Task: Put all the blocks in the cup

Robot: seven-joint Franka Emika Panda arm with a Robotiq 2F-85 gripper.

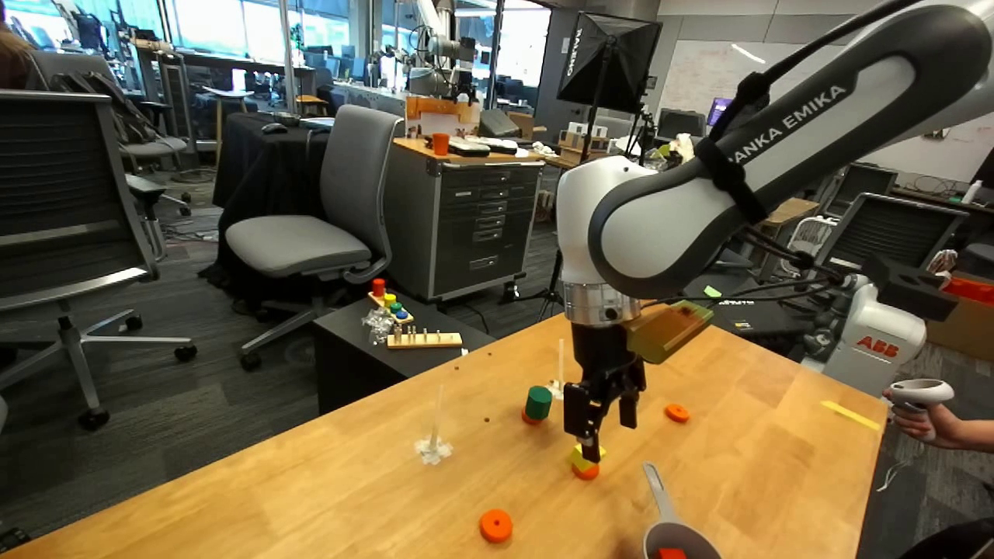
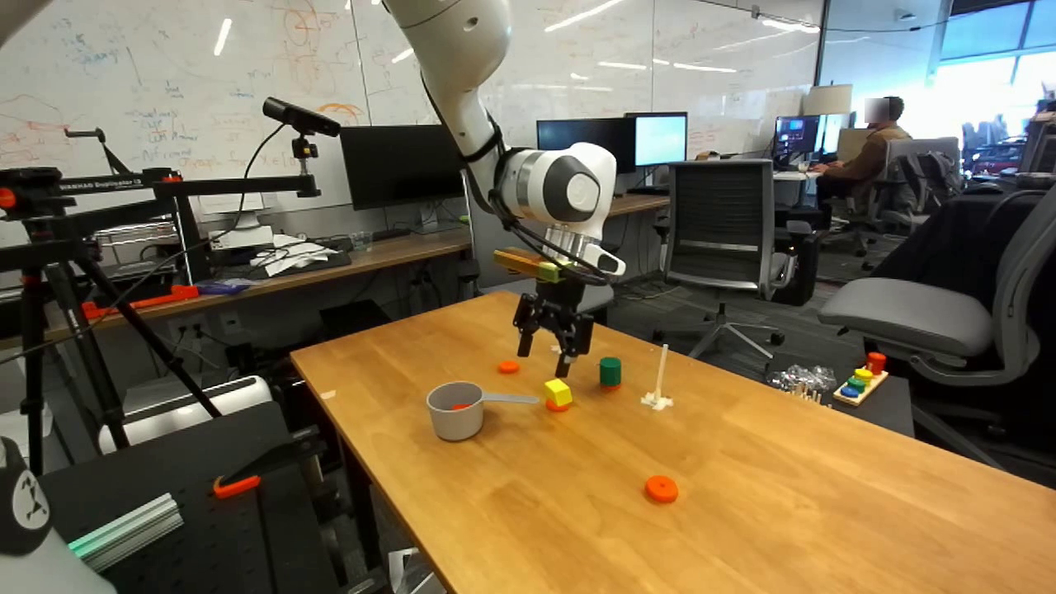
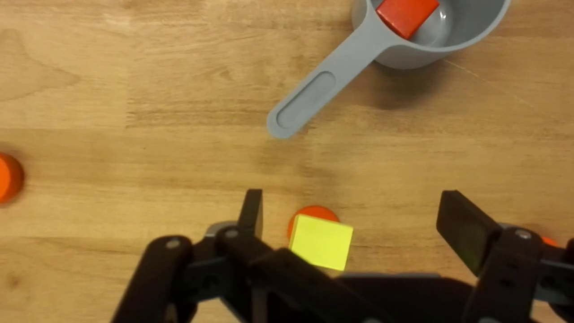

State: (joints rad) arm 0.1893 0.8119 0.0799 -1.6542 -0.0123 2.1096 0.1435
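Jaws: wide apart. From my station I have the gripper pointing down over the table, near the cup, out past the end of its handle. In the wrist view the yellow block shows between the two fingers, bare wood visible on either side of it, so I record it as clear of both.

Cup: grey, upright, round rim uppermost. I see the red block inside it, on the handle side.

Yellow block: outside the cup, near the handle's end. It sits off-centre on an orange disc.

Green block: outside the cup, farther from it than the yellow block. It stands on another orange piece; in both exterior views I get only part of that piece.

Loose discs: I count two flat on the table. The nearer disc lies on the gripper's side of the cup; the farther disc lies well apart from it.

Also logged: an upright white rod, well apart from the cup.
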